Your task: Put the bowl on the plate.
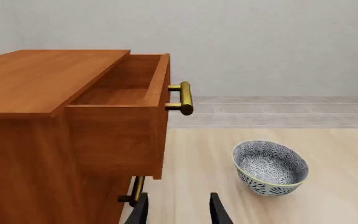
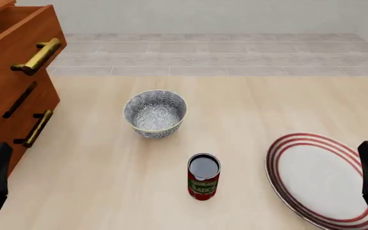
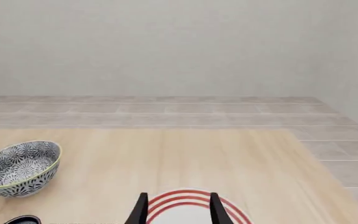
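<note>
While the bowl (image 2: 155,113) sits upright on the bench (image 2: 248,110), left of centre and toward the far side, nothing touches it. Its blue-grey floral pattern covers inside and out, under a pale rim. The plate (image 2: 325,179) lies flat at the near right corner, well apart from the bowl, its red rings running round a white middle; its near edge is cut off by the front view. Between the two, nearer the front, stands a red can (image 2: 204,176), upright, apart from both.

The left jaws (image 1: 177,210) hang over the bench with their two dark fingers spread and nothing between them; the bowl lies ahead of them and off to one side. The right jaws (image 3: 179,209) are likewise spread and empty, poised above the plate's far rim. In the front view only dark parts of each arm show at the lower corners.

A wooden cabinet (image 2: 8,96) stands at the bench's left edge, its top drawer (image 1: 126,100) pulled open, with brass handles (image 2: 38,56).
</note>
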Available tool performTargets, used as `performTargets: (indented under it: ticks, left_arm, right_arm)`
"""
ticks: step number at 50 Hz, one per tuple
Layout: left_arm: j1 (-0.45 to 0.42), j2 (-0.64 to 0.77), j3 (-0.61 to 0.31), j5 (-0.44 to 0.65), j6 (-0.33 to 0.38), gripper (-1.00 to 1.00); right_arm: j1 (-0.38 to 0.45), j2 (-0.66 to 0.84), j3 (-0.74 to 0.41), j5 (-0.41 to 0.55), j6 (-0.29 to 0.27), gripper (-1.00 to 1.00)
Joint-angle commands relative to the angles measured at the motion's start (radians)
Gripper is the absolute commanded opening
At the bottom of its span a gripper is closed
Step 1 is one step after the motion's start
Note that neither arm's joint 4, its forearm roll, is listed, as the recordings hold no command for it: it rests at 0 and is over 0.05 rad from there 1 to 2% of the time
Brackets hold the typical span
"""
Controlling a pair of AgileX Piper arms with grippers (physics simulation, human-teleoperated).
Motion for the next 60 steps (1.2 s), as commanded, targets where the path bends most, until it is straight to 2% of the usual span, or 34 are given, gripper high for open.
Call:
performTargets:
  ticks: [1,13,19,20,22,25,31,35,37,39,40,41,43,45,51,53,55,56,60]
  left_arm:
    - [0.0,0.005,-0.003,-0.001,0.0,1.0]
    - [0.0,0.005,-0.003,-0.001,0.0,1.0]
    - [0.0,0.005,-0.003,-0.001,0.0,1.0]
    - [0.0,0.005,-0.003,-0.001,0.0,1.0]
    - [0.0,0.005,-0.003,-0.001,0.0,1.0]
    - [0.0,0.005,-0.003,-0.001,0.0,1.0]
    - [0.0,0.005,-0.003,-0.001,0.0,1.0]
    - [0.0,0.005,-0.003,-0.001,0.0,1.0]
    - [0.0,0.005,-0.003,-0.001,0.0,1.0]
    - [0.0,0.005,-0.003,-0.001,0.0,1.0]
    - [0.0,0.005,-0.003,-0.001,0.0,1.0]
    - [0.0,0.005,-0.003,-0.001,0.0,1.0]
    - [0.0,0.005,-0.003,-0.001,0.0,1.0]
    - [0.0,0.005,-0.003,-0.001,0.0,1.0]
    - [0.0,0.005,-0.003,-0.001,0.0,1.0]
    - [0.0,0.005,-0.003,-0.001,0.0,1.0]
    - [0.0,0.005,-0.003,-0.001,0.0,1.0]
    - [0.0,0.005,-0.003,-0.001,0.0,1.0]
    - [0.0,0.005,-0.003,-0.001,0.0,1.0]
  right_arm:
    - [0.016,0.019,0.01,-0.024,0.005,1.0]
    - [0.025,0.03,0.01,-0.034,0.002,1.0]
    - [0.023,0.128,0.011,-0.104,0.026,1.0]
    - [0.026,0.141,0.01,-0.121,0.011,1.0]
    - [0.027,0.178,0.003,-0.153,0.014,1.0]
    - [0.079,0.207,-0.036,-0.157,-0.023,1.0]
    - [0.12,0.296,-0.104,-0.171,-0.019,1.0]
    - [0.157,0.407,-0.153,-0.221,-0.037,1.0]
    - [0.181,0.508,-0.185,-0.264,-0.053,1.0]
    - [0.227,0.534,-0.196,-0.288,-0.11,1.0]
    - [0.227,0.535,-0.196,-0.289,-0.11,1.0]
    - [0.226,0.576,-0.211,-0.298,-0.067,1.0]
    - [0.244,0.621,-0.232,-0.338,-0.089,1.0]
    - [0.25,0.686,-0.253,-0.365,-0.089,1.0]
    - [0.26,0.775,-0.323,-0.38,-0.106,1.0]
    - [0.268,0.817,-0.367,-0.36,-0.07,1.0]
    - [0.295,0.841,-0.391,-0.368,-0.144,1.0]
    - [0.292,0.859,-0.415,-0.355,-0.12,1.0]
    - [0.321,0.925,-0.466,-0.343,-0.146,1.0]
